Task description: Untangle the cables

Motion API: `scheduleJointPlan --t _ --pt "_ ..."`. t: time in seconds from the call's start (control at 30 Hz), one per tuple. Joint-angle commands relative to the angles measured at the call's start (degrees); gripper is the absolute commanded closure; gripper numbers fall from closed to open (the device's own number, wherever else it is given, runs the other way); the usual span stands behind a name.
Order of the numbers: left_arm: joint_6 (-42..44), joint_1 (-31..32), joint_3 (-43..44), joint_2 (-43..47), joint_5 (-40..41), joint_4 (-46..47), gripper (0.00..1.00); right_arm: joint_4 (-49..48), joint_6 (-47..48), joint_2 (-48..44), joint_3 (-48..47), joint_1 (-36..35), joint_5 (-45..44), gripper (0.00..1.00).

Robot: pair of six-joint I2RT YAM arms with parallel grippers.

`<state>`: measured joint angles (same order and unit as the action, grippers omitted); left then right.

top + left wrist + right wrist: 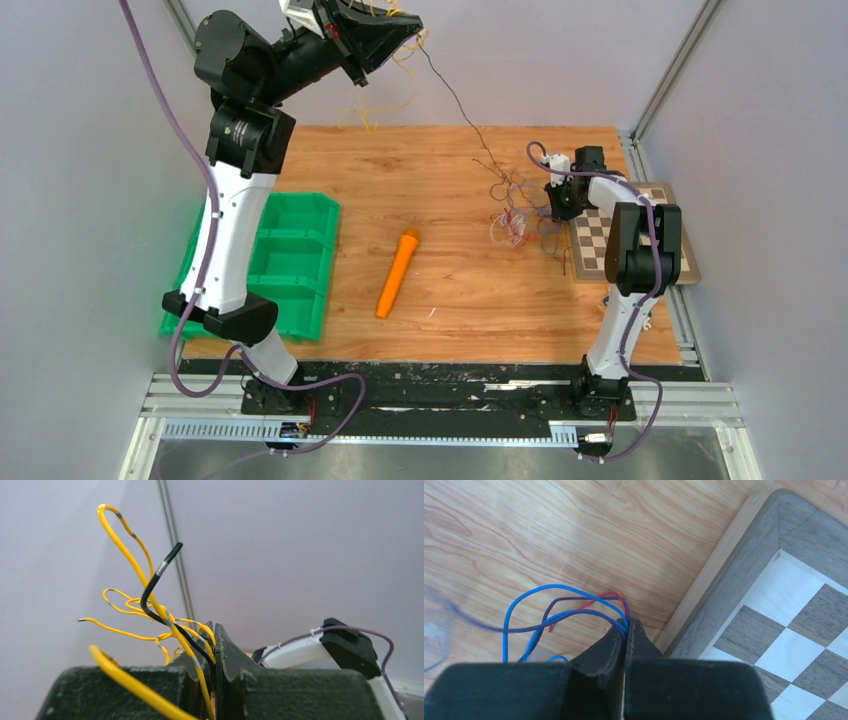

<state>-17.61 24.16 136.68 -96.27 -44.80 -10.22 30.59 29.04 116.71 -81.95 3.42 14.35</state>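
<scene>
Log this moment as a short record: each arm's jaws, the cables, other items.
left jaws: shut on yellow wires and a black wire, raised high
right jaws: shut on blue and purple wires, low beside the chessboard
cable heap: on the table, one thin strand rising to the left arm
other: orange microphone, green bin

You had two robot arms, the left arm (235, 220) left of the orange microphone (397, 273) and the right arm (640, 255) right of it. You had one microphone, one green bin (300, 260) on its left and one chessboard (590, 245) on its right. The cables (510, 222) were too fine and tangled to count.
</scene>
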Motion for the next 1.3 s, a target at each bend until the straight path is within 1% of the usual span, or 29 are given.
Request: scheduleJointPlan --t 0.0,0.13,0.17,0.2,0.23,0.3,0.37,0.4,0.43,0.47,0.53,0.57,0.6,0.7,0.8,0.83,0.87,0.9,0.93,0.97,1.0,1.03,1.07,1.1,1.13,1.17,1.2,1.23,1.27 --pt "0.86 -0.37 2.15 0.06 6.87 9.15 1.00 0.72 2.87 2.06 -0.55 0.15 -4.35 1.00" --pt "0.55 -0.36 2.00 -0.87 7.19 11.79 1.00 2.01 2.87 0.85 -0.85 -0.12 -0.44 1.00" --pt "1.30 -0.35 2.05 -0.99 7.54 12.24 1.00 2.72 2.71 0.47 -1.02 -0.28 0.47 0.95" --pt "1.68 -0.35 2.19 -1.19 8.37 13.32 1.00 4.01 3.03 0.14 -1.46 -0.38 2.46 0.86" --pt "1.71 -0.35 2.32 -1.33 8.57 13.79 1.00 6.69 3.55 0.00 -2.76 -0.43 5.11 0.71" --pt "-0.03 -0.34 2.60 -1.96 6.75 13.87 1.00 12.04 3.25 -0.63 -6.25 -0.43 10.97 0.52" --pt "-3.58 -0.34 0.16 -1.56 4.58 13.14 1.00 17.30 3.03 -2.21 -11.87 -0.40 18.56 0.37" --pt "-4.59 -0.34 -3.53 -1.03 3.81 13.26 1.00 19.30 2.45 -3.46 -14.60 -0.43 22.64 0.29" --pt "-6.11 -0.30 -5.68 0.14 2.03 14.01 1.00 20.81 1.90 -4.67 -17.40 -0.43 26.57 0.23" --pt "-6.60 -0.20 -10.46 0.74 1.18 14.49 1.00 21.87 1.26 -6.07 -19.87 -0.44 30.59 0.18" --pt "-8.04 -0.12 -16.03 1.97 -1.20 15.48 1.00 22.29 -0.97 -9.27 -24.03 -0.92 38.44 0.09" --pt "-9.39 -0.10 -17.34 2.08 -3.26 15.86 1.00 22.16 -2.26 -10.40 -26.09 -1.58 41.94 0.02" --pt "-10.13 -0.04 -19.07 1.93 -4.33 15.94 0.99 21.71 -3.44 -11.32 -27.80 -2.54 44.48 0.00" --pt "-14.93 0.24 -22.86 1.07 -8.85 16.94 0.95 19.56 -6.43 -13.04 -31.13 -7.57 48.49 0.00" --pt "-17.02 0.61 -26.98 0.80 -10.42 17.27 0.91 16.42 -8.95 -13.86 -30.92 -11.50 48.35 0.00" --pt "-17.02 0.68 -28.84 0.64 -11.53 16.03 0.90 16.05 -9.19 -13.81 -30.29 -12.09 48.23 0.00" --pt "-16.08 0.65 -29.76 0.60 -12.15 14.66 0.83 16.01 -9.25 -13.67 -29.57 -12.29 48.19 0.00" --pt "-14.71 0.67 -31.44 0.68 -14.00 10.10 0.78 16.07 -9.36 -13.67 -28.52 -12.25 47.62 0.00" --pt "-10.51 0.65 -32.12 0.88 -14.92 6.99 0.68 16.16 -9.33 -13.80 -27.32 -11.92 46.99 0.00" --pt "-7.70 0.56 -32.93 1.54 -16.63 -0.72 0.63 16.28 -9.13 -14.17 -26.05 -11.59 46.84 0.00" --pt "0.01 0.46 -33.00 1.88 -17.12 -5.58 0.49 16.36 -8.81 -14.76 -24.61 -11.13 46.72 0.00" --pt "4.28 -0.34 -32.93 2.71 -16.50 -16.96 0.43 16.63 -8.13 -15.40 -23.30 -10.98 45.55 0.00" --pt "11.66 -1.13 -33.26 3.26 -15.56 -22.05 0.35 17.09 -6.97 -16.24 -21.79 -10.95 44.41 0.00" --pt "14.33 -3.86 -35.48 4.35 -14.11 -30.04 0.32 17.64 -5.48 -17.10 -20.19 -10.93 43.02 0.00" --pt "18.43 -5.88 -37.17 4.96 -13.30 -32.76 0.28 18.00 -4.32 -17.75 -18.52 -10.98 41.52 0.01" --pt "19.78 -9.90 -40.99 6.18 -12.77 -35.68 0.27 18.16 -3.33 -18.31 -16.59 -11.03 40.34 0.01" --pt "21.62 -12.20 -42.60 6.75 -12.11 -36.46 0.26 18.42 -2.41 -18.69 -14.83 -10.99 39.63 0.02" --pt "22.65 -15.96 -45.27 7.62 -11.92 -36.54 0.25 18.79 -1.46 -18.78 -13.48 -11.13 39.09 0.03" --pt "25.35 -17.25 -46.19 7.91 -10.58 -36.91 0.25 18.89 -0.80 -18.71 -11.84 -11.37 38.17 0.05"
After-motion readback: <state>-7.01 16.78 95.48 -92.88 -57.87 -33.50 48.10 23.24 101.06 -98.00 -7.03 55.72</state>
